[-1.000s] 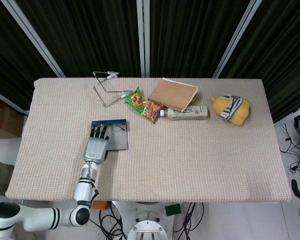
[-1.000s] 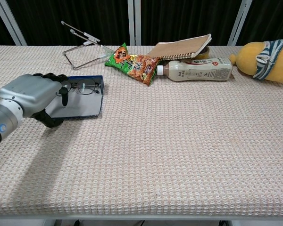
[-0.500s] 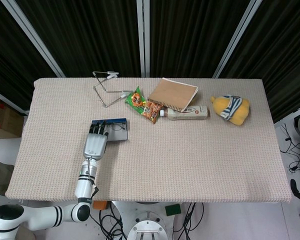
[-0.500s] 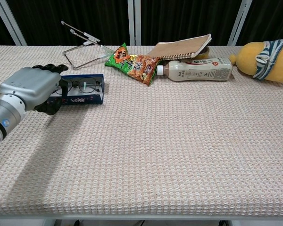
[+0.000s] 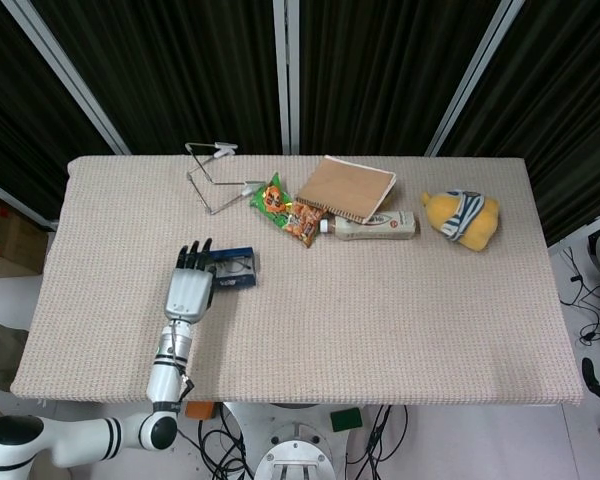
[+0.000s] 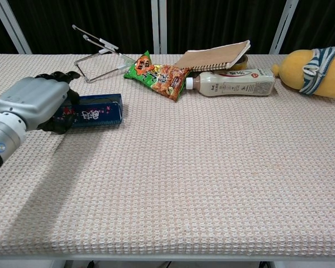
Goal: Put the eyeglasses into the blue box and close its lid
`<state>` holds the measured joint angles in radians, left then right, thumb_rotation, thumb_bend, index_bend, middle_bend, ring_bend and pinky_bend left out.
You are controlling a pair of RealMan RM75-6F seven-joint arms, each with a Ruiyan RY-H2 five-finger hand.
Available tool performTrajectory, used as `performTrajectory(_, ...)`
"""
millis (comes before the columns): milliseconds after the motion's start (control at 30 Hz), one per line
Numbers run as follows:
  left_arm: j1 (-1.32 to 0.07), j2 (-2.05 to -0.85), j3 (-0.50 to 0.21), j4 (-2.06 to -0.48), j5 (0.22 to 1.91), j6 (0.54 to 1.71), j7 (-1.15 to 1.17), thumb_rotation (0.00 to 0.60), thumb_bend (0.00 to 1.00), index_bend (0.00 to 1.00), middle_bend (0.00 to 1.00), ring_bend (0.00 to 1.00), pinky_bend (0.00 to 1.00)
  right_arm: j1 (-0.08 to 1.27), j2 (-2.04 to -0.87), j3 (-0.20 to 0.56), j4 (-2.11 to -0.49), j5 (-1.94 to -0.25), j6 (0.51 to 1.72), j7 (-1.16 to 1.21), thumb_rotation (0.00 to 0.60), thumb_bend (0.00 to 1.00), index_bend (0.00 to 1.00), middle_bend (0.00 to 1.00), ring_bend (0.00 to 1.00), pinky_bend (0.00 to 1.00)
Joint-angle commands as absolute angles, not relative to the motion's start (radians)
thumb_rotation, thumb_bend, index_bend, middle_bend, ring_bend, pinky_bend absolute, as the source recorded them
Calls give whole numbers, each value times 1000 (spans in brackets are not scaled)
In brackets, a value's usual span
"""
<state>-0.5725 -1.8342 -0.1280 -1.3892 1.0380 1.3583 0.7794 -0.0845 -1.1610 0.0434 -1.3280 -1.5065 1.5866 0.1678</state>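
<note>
The blue box (image 5: 236, 268) lies on the table's left side, its printed blue lid (image 6: 92, 112) standing tilted over the base. In the chest view the lid hides the eyeglasses; the head view shows only a pale strip of the box's inside. My left hand (image 5: 189, 290) lies at the box's left end, fingers (image 6: 57, 76) stretched past the far edge and the thumb against the lid's near face. It touches the lid and holds nothing I can make out. My right hand is in neither view.
Along the back stand a wire stand (image 5: 213, 176), a green snack bag (image 5: 286, 212), a brown notebook (image 5: 346, 188), a drink bottle (image 5: 374, 226) and a yellow plush toy (image 5: 461, 218). Bare woven table top (image 5: 380, 320) stretches in front and to the right.
The lid, flat on the table a second ago with the eyeglasses showing in the box, has swung up and over the base. My left hand moved with it toward the back.
</note>
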Motion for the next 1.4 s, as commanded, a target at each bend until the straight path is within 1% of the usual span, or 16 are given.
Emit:
performTrajectory(33,-487,-1707,-44,-1605,1117,1463,790,600,491,735,0,0,101,-84,-1160,44,-1328,-1506,1586,167,600,475,0,0,0,0)
performTrajectory(133,-441,-1608,14,-1754,1167,1519,819,600,491,733,0,0,100,-82,-1163,41,-1326,-1508,1582,166,600,475,0,0,0,0)
performTrajectory(233,-423,-1549,43,-1821,1210,1539,849,600,491,732,0,0,100,-80,-1171,36,-1323,-1515,1576,161,600,475,0,0,0,0)
performTrajectory(333,-430,-1547,23,-1809,1203,1506,832,600,491,733,0,0,100,-78,-1178,32,-1320,-1519,1574,157,600,475,0,0,0,0)
performTrajectory(500,-465,-1615,-44,-1684,1135,1427,841,600,489,729,0,0,100,-85,-1172,36,-1319,-1514,1586,162,600,475,0,0,0,0)
performTrajectory(633,-487,-1649,-73,-1633,1080,1381,882,600,490,728,0,0,100,-90,-1162,40,-1320,-1503,1588,168,600,475,0,0,0,0)
performTrajectory(867,-505,-1671,-101,-1602,1032,1363,940,600,489,725,0,0,101,-82,-1171,36,-1313,-1500,1564,168,600,475,0,0,0,0)
performTrajectory(1033,-507,-1667,-100,-1602,992,1349,974,600,487,707,0,0,100,-77,-1177,36,-1312,-1501,1557,163,600,475,0,0,0,0)
performTrajectory(1067,-507,-1665,-99,-1607,985,1347,980,600,486,686,0,0,100,-77,-1176,37,-1312,-1501,1558,162,600,475,0,0,0,0)
performTrajectory(1100,-506,-1662,-98,-1612,979,1345,985,600,485,642,0,0,100,-77,-1176,37,-1312,-1500,1558,162,600,475,0,0,0,0)
performTrajectory(1167,-506,-1650,-93,-1631,965,1339,995,600,479,485,0,0,100,-78,-1175,37,-1313,-1500,1560,161,600,475,0,0,0,0)
performTrajectory(1200,-506,-1645,-92,-1641,958,1336,999,600,470,352,0,0,99,-78,-1175,37,-1314,-1500,1560,161,600,475,0,0,0,0)
performTrajectory(1233,-506,-1637,-92,-1657,939,1330,1008,600,461,271,0,0,99,-79,-1174,37,-1314,-1499,1560,160,600,475,0,0,0,0)
performTrajectory(1300,-510,-1624,-94,-1685,904,1324,1034,600,412,78,0,0,95,-79,-1175,37,-1315,-1500,1561,159,600,476,0,0,0,0)
performTrajectory(1333,-513,-1619,-97,-1699,887,1325,1049,600,387,25,0,0,94,-79,-1175,37,-1315,-1500,1562,159,600,476,0,0,0,0)
performTrajectory(1400,-516,-1616,-97,-1707,886,1330,1050,600,347,1,0,0,93,-80,-1175,37,-1316,-1500,1562,158,600,476,0,0,0,0)
